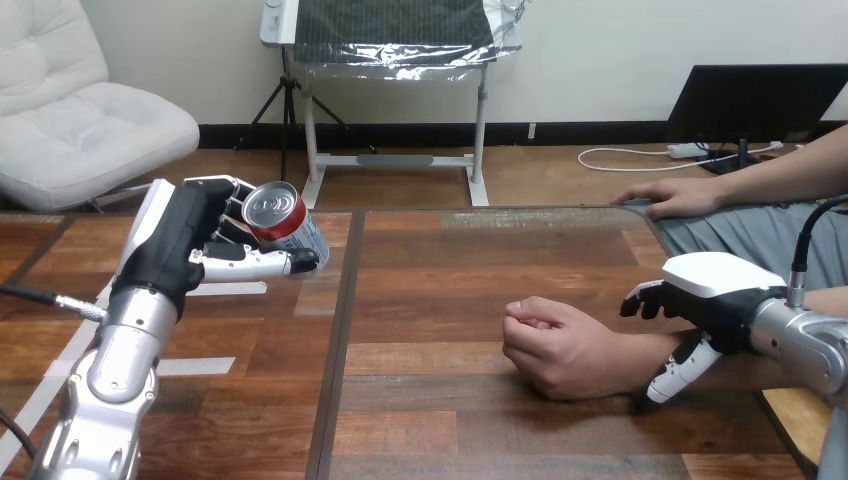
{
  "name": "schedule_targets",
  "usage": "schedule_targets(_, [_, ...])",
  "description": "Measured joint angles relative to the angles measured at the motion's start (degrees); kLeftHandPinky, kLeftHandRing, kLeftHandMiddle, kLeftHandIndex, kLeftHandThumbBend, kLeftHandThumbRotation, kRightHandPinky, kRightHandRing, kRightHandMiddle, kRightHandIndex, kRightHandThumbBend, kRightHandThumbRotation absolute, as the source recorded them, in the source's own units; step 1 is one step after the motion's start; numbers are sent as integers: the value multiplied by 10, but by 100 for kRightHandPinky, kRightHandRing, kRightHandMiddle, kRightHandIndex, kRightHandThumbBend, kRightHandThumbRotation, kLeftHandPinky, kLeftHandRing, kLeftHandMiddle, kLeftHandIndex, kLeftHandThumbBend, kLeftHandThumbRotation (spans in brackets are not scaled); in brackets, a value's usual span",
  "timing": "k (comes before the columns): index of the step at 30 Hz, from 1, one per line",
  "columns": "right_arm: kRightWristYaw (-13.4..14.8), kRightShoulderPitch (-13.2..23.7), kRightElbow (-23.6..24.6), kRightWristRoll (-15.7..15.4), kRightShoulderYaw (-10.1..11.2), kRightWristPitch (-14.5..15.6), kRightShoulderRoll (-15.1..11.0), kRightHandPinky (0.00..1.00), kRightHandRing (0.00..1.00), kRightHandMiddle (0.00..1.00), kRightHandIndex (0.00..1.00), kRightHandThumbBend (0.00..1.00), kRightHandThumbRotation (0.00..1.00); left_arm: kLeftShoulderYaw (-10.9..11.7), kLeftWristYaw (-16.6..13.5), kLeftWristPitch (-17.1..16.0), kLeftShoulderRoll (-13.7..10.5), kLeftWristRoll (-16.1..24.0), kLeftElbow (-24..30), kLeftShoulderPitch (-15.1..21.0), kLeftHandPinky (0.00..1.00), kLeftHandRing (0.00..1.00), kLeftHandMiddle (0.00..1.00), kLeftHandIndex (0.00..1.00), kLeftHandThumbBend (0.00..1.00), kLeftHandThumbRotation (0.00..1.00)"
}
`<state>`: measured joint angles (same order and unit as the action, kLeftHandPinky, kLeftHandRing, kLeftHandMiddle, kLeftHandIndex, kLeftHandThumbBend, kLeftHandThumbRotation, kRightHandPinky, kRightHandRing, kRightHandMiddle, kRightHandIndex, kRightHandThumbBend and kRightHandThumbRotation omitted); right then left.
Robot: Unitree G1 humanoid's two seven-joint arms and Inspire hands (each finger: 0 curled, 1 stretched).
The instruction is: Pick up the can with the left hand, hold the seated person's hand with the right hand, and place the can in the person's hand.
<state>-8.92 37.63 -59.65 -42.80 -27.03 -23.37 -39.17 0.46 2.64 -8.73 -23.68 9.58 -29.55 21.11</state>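
My left hand (190,245) is raised over the table's left part, its fingers and thumb curled round a red and silver can (283,225) that is tilted with its top toward me. The person's hand (555,345) rests on the table right of centre, loosely closed, knuckles up. My right hand (705,315) sits over the person's wrist (650,355), its fingers above and its thumb curled down in front of the wrist, clasping it. The person's other hand (675,198) lies flat at the table's far right edge.
The wooden table (440,280) has a dark seam (340,330) running front to back left of centre. Strips of white tape (195,366) lie on the left part, near my left arm.
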Motion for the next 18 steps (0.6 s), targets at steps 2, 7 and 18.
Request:
schedule_targets(2, [-3, -2, 4, 2, 1, 2, 0, 59, 78, 83, 84, 100, 43, 0, 0, 0, 0, 0, 0, 0, 38, 42, 45, 46, 61, 0])
schedule_targets(7, [-14, -6, 16, 4, 1, 11, 0, 58, 77, 83, 84, 100, 42, 0, 0, 0, 0, 0, 0, 0, 38, 42, 45, 46, 61, 0])
schedule_targets(18, [-46, -11, 38, 14, 4, 32, 0, 59, 78, 85, 83, 100, 35, 0, 2, 0, 0, 0, 0, 0, 38, 42, 45, 46, 61, 0])
